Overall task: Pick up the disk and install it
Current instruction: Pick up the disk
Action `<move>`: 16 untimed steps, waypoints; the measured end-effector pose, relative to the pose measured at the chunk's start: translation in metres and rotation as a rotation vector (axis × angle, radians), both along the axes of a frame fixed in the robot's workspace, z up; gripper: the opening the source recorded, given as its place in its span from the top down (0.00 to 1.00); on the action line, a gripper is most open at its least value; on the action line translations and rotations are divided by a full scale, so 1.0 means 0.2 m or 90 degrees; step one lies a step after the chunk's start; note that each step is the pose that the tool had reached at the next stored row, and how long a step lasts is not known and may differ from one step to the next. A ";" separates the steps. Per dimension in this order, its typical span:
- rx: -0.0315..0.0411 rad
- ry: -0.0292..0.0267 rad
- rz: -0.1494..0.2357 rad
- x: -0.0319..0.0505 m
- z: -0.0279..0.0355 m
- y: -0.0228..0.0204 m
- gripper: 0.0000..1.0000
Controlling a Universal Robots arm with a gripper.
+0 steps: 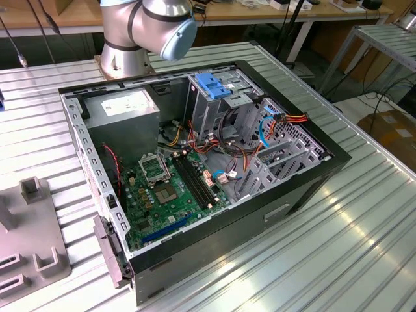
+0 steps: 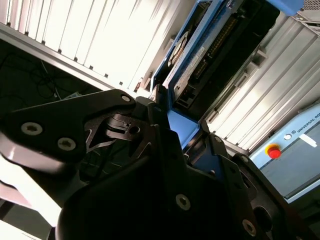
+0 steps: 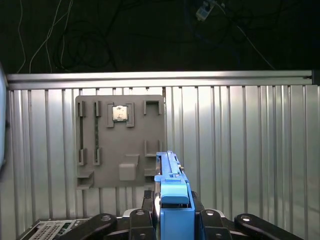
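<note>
You have the disk (image 3: 172,180) in the claw (image 3: 172,207): in the first wrist view the claw's two black fingers (image 3: 148,201) press on either side of its blue carrier frame, which stands edge-on to that camera. In the second wrist view the disk (image 2: 220,55) shows its dark underside and connector row inside the blue rails, with the claw (image 2: 175,130) clamped on its near end. It hangs above the ribbed metal worktop (image 3: 240,150), where a grey fixture plate (image 3: 120,150) lies with a small square chip (image 3: 119,113) seated in one pocket. In the exterior view the open computer case (image 1: 312,188) lies on its side, and a blue bracket (image 1: 214,84) sits on top of its grey drive cage (image 1: 207,114).
</note>
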State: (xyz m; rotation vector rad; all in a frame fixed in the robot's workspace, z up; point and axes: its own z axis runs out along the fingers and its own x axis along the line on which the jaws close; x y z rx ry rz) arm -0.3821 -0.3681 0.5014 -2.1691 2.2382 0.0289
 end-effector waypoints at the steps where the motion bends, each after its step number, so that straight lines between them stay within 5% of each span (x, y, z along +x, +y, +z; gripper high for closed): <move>1: 0.0000 0.0000 0.000 0.009 0.000 0.000 0.63; 16: 0.0000 0.0000 0.000 0.213 0.000 0.000 0.63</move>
